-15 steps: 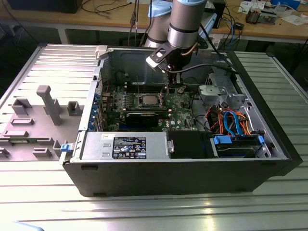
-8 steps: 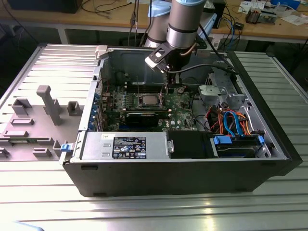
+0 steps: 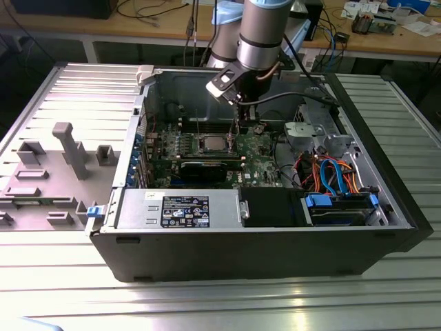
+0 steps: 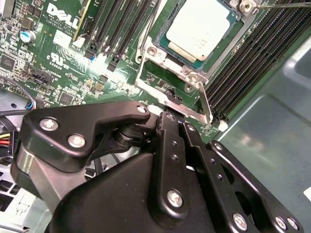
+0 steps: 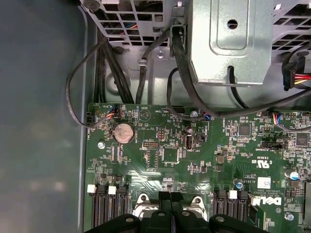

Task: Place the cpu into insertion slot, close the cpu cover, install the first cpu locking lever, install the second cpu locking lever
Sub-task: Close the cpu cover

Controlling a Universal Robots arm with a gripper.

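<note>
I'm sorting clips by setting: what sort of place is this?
Probably an electronics lab or workshop: an opened computer case lies on a ribbed metal table, a robot arm reaches over its motherboard, and wooden workbenches strewn with cables stand behind.

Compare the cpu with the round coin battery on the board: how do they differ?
The cpu is square with a matt silver-grey top; the coin battery is round. The cpu sits in the metal-rimmed insertion slot between long black slots; the coin battery sits near the board's edge. Both lie flat on the green board.
</note>
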